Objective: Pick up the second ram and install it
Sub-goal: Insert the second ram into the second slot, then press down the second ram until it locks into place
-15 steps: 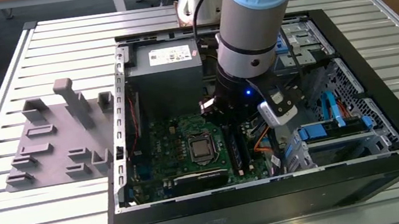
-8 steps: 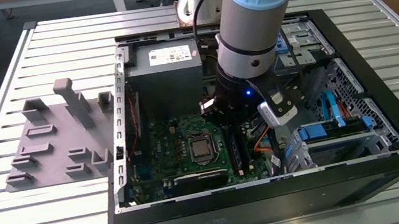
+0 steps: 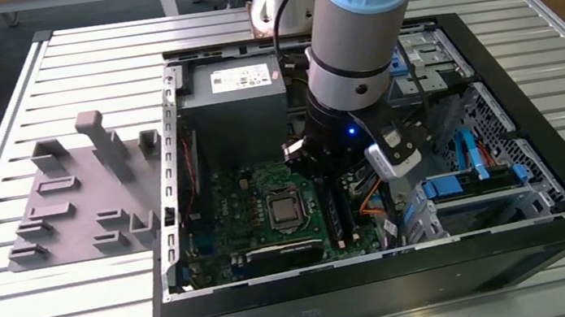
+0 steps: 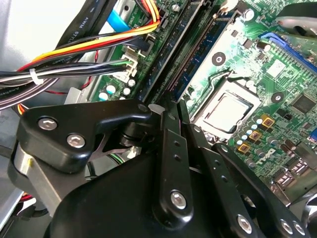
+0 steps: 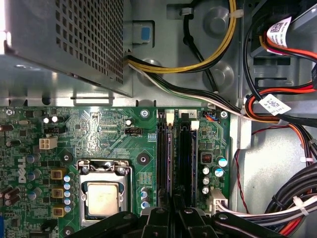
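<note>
universal robots arm (image 3: 358, 25) reached down into an open black computer case (image 3: 384, 264) that lay on a slatted metal table (image 3: 61, 302). on the exterior view's left, beside the case, sat a grey fixture tray (image 3: 81, 201) with upright holders. inside the case, the grey power supply (image 3: 233, 91) sat just beyond the green motherboard (image 3: 234, 206), and the cpu (image 3: 286, 210) sat in its socket near the board's middle.

in both wrist views the gripper (image 4: 171, 106) hung low over the board, its tip directly above one end of the long black memory slots (image 5: 166, 158) beside the cpu. it was shut, and whether it had hold of anything thin could not be told.

in the second wrist view the second ram (image 4: 204, 57) showed as a dark blue strip lying along the slot on the cpu side, just past the gripper's tip. whether it was fully seated could not be told. a bundle of orange, yellow, red and black cables (image 4: 74, 49) ran across the board's edge on the far side of the slots from the cpu.
</note>
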### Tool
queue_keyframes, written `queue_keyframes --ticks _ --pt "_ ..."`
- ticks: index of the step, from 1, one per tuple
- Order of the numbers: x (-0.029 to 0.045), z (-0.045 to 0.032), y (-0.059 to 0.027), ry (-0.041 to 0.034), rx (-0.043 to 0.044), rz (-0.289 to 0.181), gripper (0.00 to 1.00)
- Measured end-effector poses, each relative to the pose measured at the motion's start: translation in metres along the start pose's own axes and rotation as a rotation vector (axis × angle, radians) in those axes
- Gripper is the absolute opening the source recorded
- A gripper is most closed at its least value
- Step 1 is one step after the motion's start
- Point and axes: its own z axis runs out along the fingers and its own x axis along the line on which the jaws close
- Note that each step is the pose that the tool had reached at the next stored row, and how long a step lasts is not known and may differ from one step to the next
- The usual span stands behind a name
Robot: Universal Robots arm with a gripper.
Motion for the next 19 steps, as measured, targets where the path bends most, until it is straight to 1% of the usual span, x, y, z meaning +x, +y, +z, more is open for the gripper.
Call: queue_keyframes --ticks 8,19 --pt "-0.0001 0.0012 0.0 0.0001 -0.0001 0.002 0.14" --pt "-0.0002 0.0047 0.0001 0.0002 -0.0027 0.003 0.14"
